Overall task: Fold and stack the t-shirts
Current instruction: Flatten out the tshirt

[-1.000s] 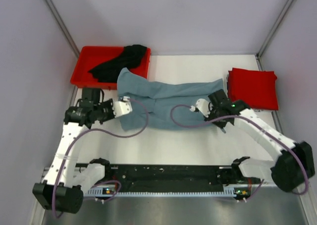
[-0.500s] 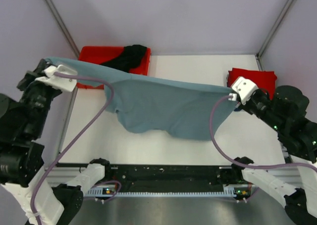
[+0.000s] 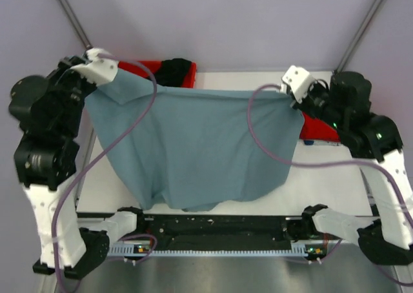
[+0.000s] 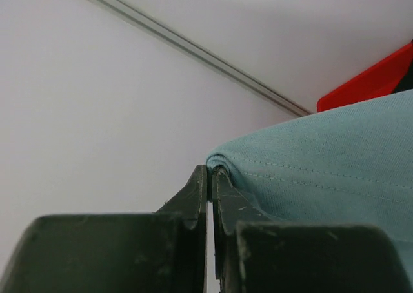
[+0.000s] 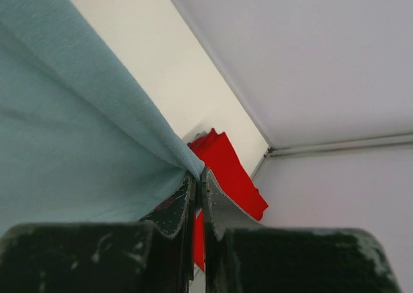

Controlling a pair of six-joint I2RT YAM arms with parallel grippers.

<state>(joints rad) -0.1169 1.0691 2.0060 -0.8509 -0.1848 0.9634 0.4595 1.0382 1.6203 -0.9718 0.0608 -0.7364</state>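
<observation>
The grey-blue t-shirt (image 3: 193,144) hangs spread out in the air between my two raised arms, its lower edge drooping toward the table's near side. My left gripper (image 3: 97,81) is shut on its upper left corner (image 4: 222,161). My right gripper (image 3: 289,94) is shut on its upper right corner (image 5: 184,157). The folded red t-shirt (image 3: 316,128) lies at the back right of the table, mostly hidden behind my right arm; it also shows in the right wrist view (image 5: 229,170). The black t-shirt (image 3: 175,70) lies heaped in the bin.
A rigid red plastic bin (image 3: 150,67) stands at the back left corner, and its edge (image 4: 374,80) shows in the left wrist view. Pale walls close in the white table (image 3: 322,177) on three sides. Purple cables loop from both wrists across the cloth.
Both arms have lifted the grey-blue t-shirt from a bunched strip on the table up into the air and spread it wide; it now hangs much higher and flatter.
</observation>
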